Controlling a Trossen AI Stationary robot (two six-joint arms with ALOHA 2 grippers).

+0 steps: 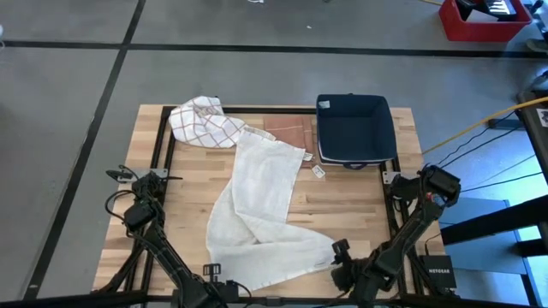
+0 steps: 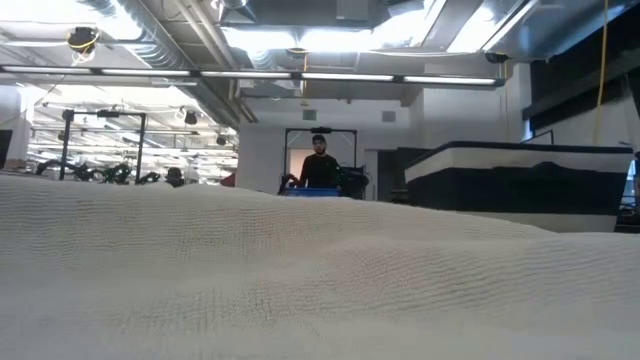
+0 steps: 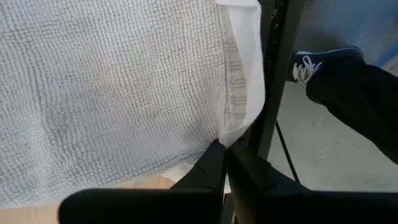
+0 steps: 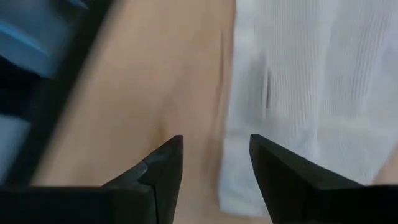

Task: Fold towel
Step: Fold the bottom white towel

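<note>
High view: white towel (image 1: 257, 201) spread crumpled on the wooden table (image 1: 360, 197).
We log left gripper (image 3: 225, 163) clenched on towel's corner; right gripper (image 4: 214, 165) part open, beside its edge.

My overhead camera looks down at a slant on the whole table (image 1: 360, 201). My low one sits at tabletop level, close behind the white towel (image 2: 300, 280), facing the room. Both wrist cameras look close along their fingers at that towel.
</note>
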